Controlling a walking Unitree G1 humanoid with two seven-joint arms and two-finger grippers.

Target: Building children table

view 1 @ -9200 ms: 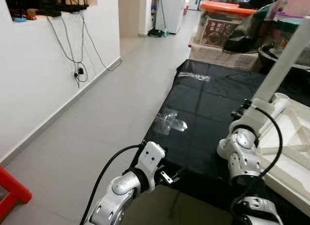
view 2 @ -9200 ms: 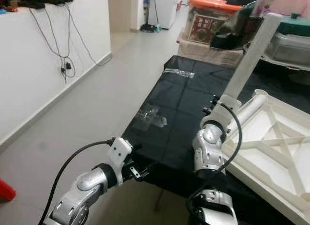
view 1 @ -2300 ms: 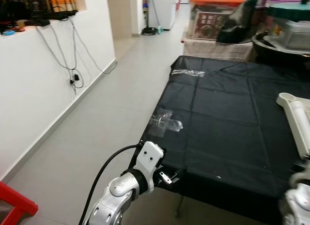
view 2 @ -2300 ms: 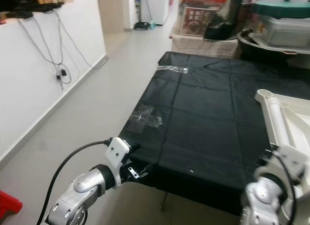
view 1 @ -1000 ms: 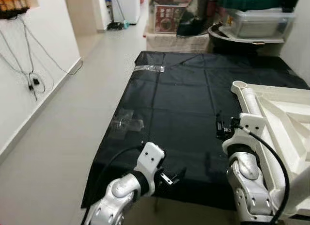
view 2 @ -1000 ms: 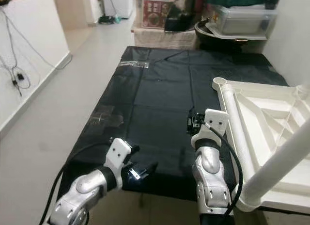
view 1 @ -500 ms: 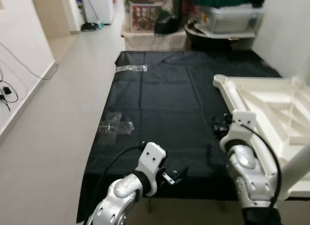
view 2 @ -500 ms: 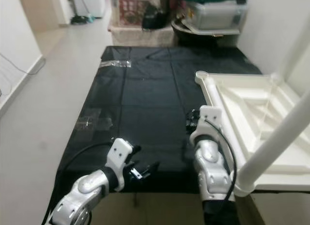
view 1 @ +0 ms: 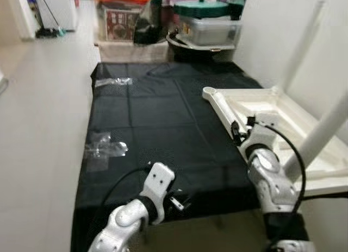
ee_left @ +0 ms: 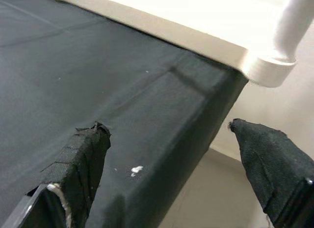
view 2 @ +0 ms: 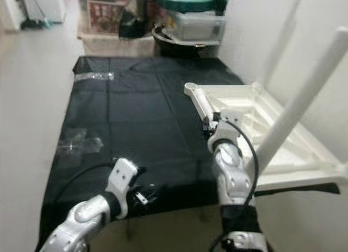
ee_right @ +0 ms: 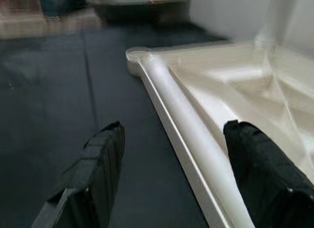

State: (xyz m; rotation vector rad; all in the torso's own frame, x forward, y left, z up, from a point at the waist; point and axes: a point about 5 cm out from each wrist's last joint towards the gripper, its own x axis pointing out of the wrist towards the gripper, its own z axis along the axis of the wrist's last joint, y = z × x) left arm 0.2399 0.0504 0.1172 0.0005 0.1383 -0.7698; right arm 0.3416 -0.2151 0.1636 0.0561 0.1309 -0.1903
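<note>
Hovering wide apart, right pincer [ee_right: 169, 176] straddles white tabletop [ee_right: 230, 90] rail; left pincer [ee_left: 167, 174] also wide

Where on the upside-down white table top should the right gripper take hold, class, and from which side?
Probably the rounded rail along the white table top's near-left edge. It lies raised beside the black cloth, and the open right gripper already straddles it from above, so come straight down over it.

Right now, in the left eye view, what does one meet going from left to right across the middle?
Floor → tape → black cloth → right gripper → white tabletop → table leg.
</note>
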